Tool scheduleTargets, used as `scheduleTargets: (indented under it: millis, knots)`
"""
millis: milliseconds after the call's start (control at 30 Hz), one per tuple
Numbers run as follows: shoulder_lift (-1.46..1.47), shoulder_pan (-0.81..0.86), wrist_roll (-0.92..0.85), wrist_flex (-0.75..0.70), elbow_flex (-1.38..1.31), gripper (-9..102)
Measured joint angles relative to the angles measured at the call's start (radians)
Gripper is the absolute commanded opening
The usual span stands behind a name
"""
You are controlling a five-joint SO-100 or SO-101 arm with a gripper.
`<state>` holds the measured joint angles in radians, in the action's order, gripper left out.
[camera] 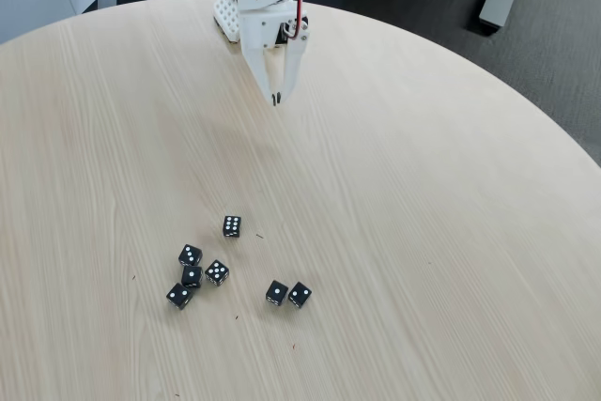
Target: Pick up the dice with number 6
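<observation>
The dice with number 6 point(231, 225) is a tiny black cube lying apart at the top of a scatter of black dice in the fixed view; its upper face shows two rows of three white pips. My white gripper point(275, 98) hangs over the far part of the table, well above and slightly right of that dice in the picture. Its two fingers point down with their tips together, and nothing is held between them.
Several other black dice lie below the six: four clustered at the left point(191, 274) and a pair side by side point(287, 294). The round light wooden table point(423, 213) curves away at the right and far edges. The arm's white base point(228, 16) stands at the far rim.
</observation>
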<state>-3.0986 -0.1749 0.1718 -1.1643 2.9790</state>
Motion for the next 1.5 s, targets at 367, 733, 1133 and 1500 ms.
scheduleTargets:
  millis: [367,733,1133,1500]
  knots:
    - [0.0,0.0,0.0,0.0,0.0,1]
    - [0.0,0.0,0.0,0.0,0.0,0]
    - [0.003,0.006,0.063,0.0,0.0,1]
    - [0.275,0.0,0.179,0.002,-0.183,6]
